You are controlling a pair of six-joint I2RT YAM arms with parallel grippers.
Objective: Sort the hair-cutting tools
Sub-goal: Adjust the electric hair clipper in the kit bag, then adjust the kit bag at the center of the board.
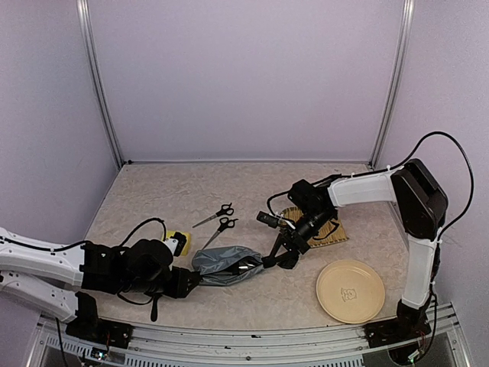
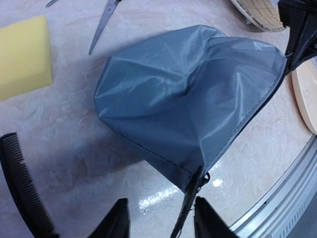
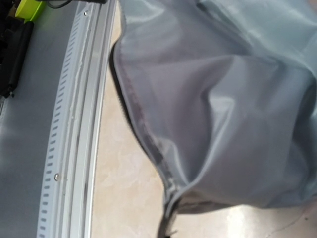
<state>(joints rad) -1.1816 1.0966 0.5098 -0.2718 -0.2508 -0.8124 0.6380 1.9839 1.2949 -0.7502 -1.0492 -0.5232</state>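
Observation:
The grey-blue zip pouch lies near the table's front, its mouth gaping. My right gripper is shut on its right end; in the right wrist view the pouch fills the middle and right of the frame and its zip edge runs down into the pinch. My left gripper is open at the pouch's other end, with the black zip pull hanging between its fingers, close to the right one. Two scissors lie behind the pouch. The black comb lies left of my left gripper.
A yellow sponge sits left of the scissors. A tan plate lies front right and a woven mat behind it under the right arm. The metal table rail runs close to the pouch.

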